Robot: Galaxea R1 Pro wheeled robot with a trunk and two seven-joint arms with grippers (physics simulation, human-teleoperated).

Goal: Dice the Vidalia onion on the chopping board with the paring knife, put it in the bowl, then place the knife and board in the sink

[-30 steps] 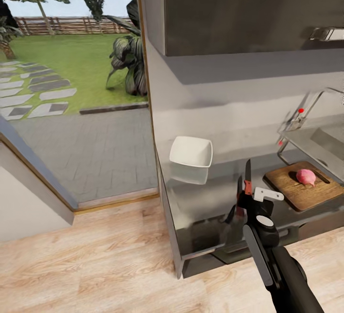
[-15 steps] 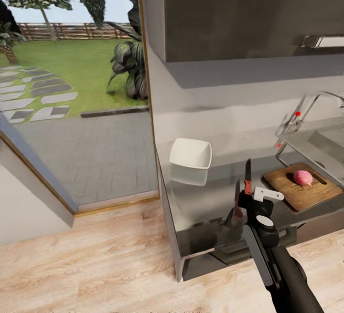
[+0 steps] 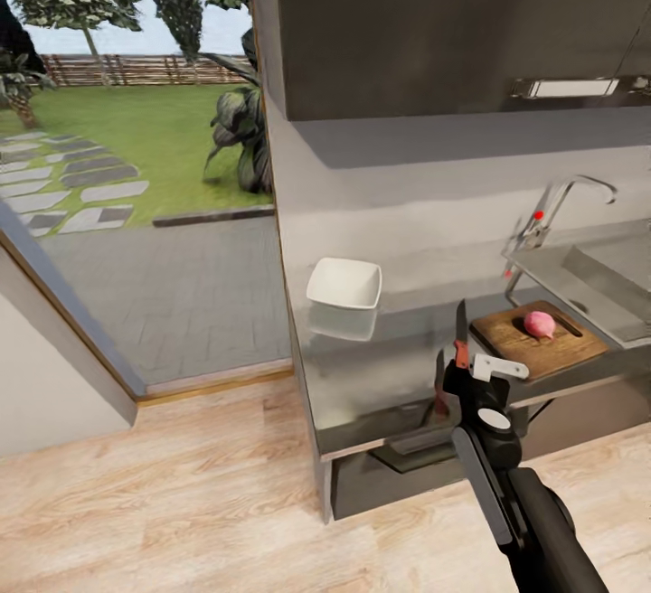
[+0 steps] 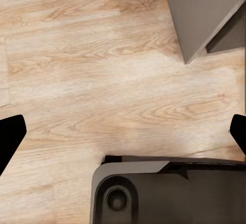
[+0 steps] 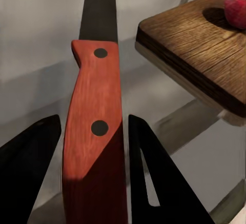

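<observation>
The right gripper (image 3: 459,374) is closed on the paring knife (image 3: 461,336), its two dark fingers (image 5: 154,183) pressed against the reddish handle, with the dark blade pointing up and away over the countertop (image 3: 398,358). In the right wrist view the handle is seen clamped between the fingers, with the edge of the chopping board (image 5: 205,44) just beyond the blade.

The left gripper (image 4: 123,142) is held low over the wooden floor (image 4: 102,80). Its dark fingertips (image 4: 9,137) are spread wide at the two sides of the view and nothing is held between them.

On the countertop, the chopping board (image 3: 538,342) lies to the right of the knife, beside the sink (image 3: 597,272) and its chrome tap (image 3: 565,200). The Vidalia onion (image 3: 540,324) rests whole on the board, so its removal from the sink is judged done, and the knife is already in hand. The white bowl (image 3: 344,284) stands empty further left, well apart from the board.

Dicing appears not yet begun. What is left is the cutting, the transfer of the pieces into the bowl, and the placing of knife and board in the sink.
</observation>
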